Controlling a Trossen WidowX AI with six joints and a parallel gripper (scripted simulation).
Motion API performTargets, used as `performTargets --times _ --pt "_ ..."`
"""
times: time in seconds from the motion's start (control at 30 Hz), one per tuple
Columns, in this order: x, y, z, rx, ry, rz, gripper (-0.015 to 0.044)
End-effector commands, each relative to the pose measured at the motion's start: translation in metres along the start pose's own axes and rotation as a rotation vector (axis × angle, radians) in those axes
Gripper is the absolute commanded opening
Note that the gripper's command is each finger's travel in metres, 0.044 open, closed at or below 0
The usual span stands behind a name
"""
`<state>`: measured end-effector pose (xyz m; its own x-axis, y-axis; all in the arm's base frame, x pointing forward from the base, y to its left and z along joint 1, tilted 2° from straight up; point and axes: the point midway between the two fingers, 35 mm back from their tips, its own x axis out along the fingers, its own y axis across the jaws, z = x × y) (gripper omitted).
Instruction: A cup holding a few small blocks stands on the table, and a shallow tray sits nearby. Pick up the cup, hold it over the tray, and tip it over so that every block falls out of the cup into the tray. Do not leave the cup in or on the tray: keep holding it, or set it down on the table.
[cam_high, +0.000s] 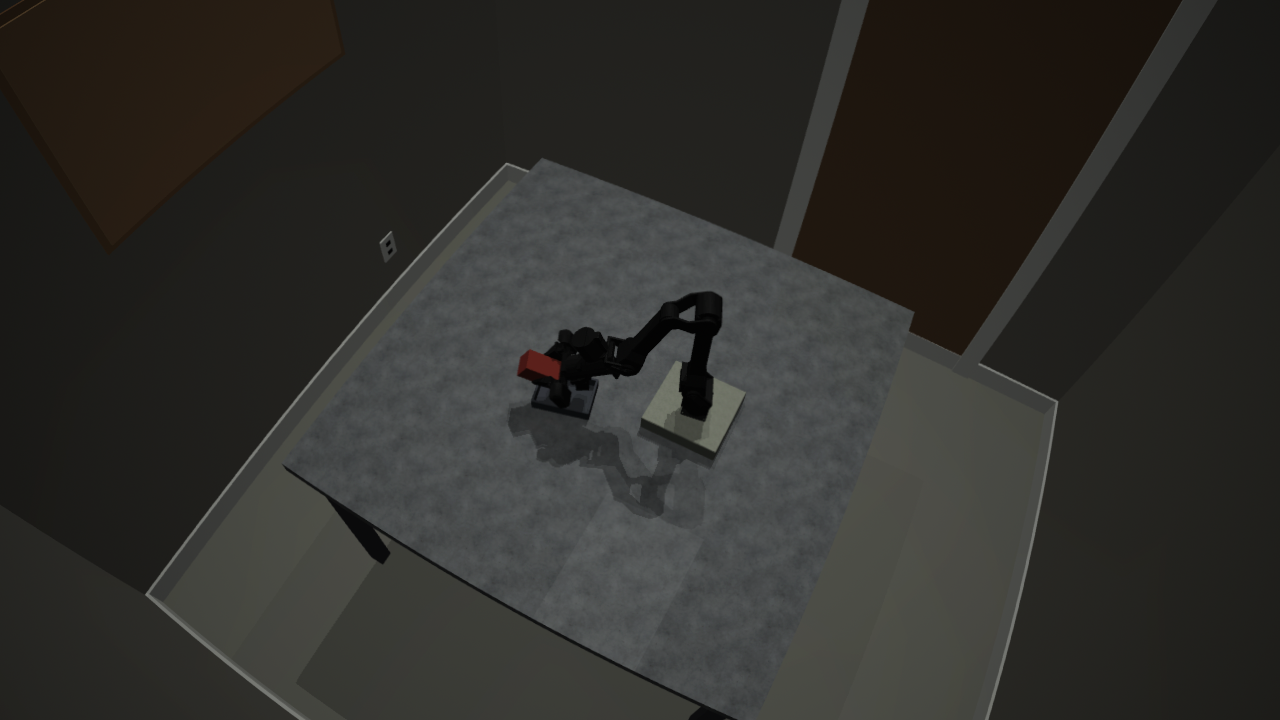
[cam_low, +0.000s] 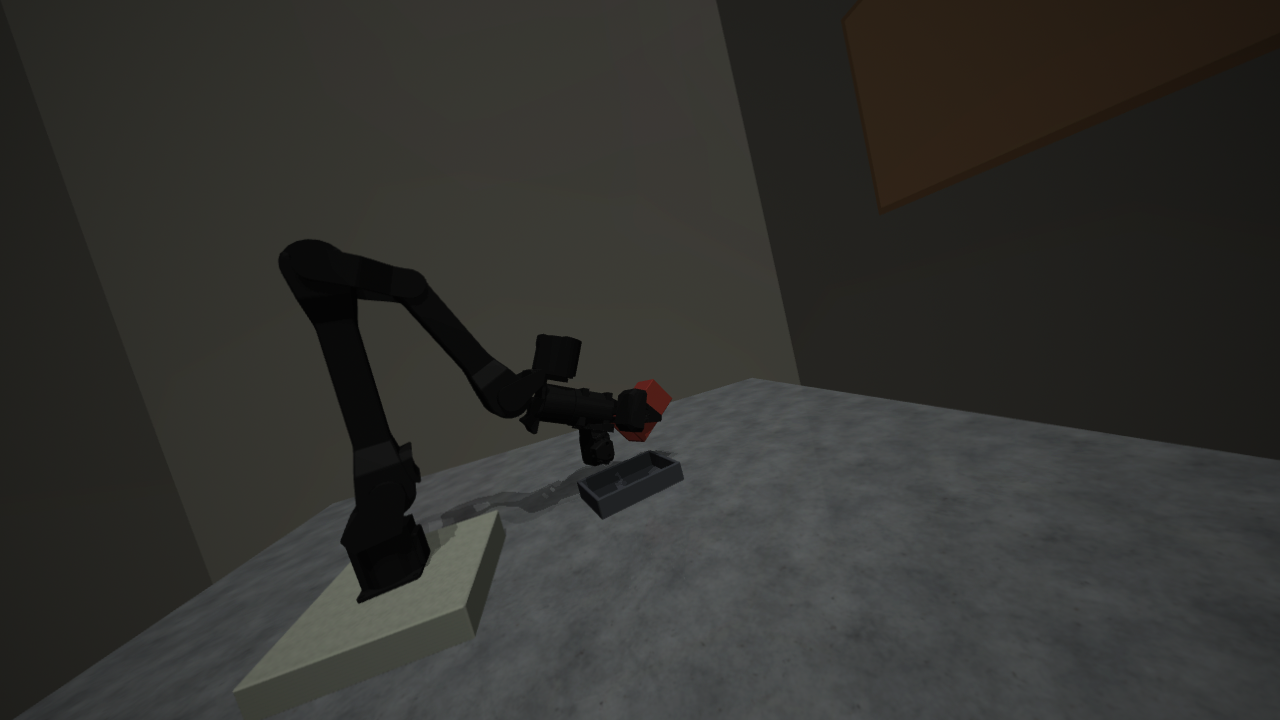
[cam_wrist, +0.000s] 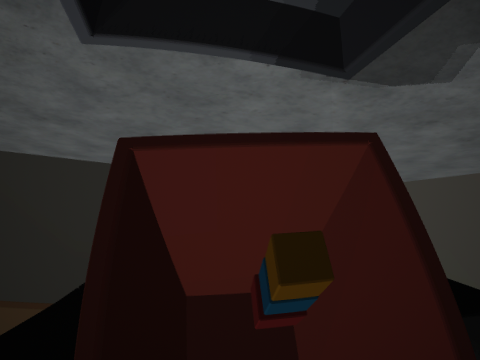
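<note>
A red square cup (cam_high: 538, 365) (cam_low: 656, 397) (cam_wrist: 225, 200) is off the table and tilted, near and above the tray's outer side. My gripper (cam_high: 553, 371) (cam_low: 637, 411) is shut on the cup. The wrist view looks into its mouth. Inside sit a yellow block (cam_wrist: 302, 257), a blue block (cam_wrist: 289, 306) and a red block (cam_wrist: 280, 320), stacked close together against one side. The dark grey shallow tray (cam_high: 561, 412) (cam_low: 642, 492) (cam_wrist: 215, 52) stands on the table below the wrist. The arm hides part of the tray, and I make out no block in its visible part.
The arm's base stands on a pale square slab (cam_high: 657, 407) (cam_low: 447, 582), to the right of the tray in the top view. The grey table (cam_high: 501, 501) (cam_low: 850, 573) reaches well past the tray on all sides. Shadows of the arm fall beside the tray.
</note>
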<state>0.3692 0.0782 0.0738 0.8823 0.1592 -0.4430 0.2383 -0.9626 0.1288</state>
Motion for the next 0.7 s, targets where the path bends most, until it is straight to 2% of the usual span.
performTargets --times 0.0,0.67 --pt "-0.0001 0.0004 0.0007 0.003 0.026 0.006 0.0" --pt "-0.0073 0.0007 -0.0009 0.002 0.183 0.023 0.0"
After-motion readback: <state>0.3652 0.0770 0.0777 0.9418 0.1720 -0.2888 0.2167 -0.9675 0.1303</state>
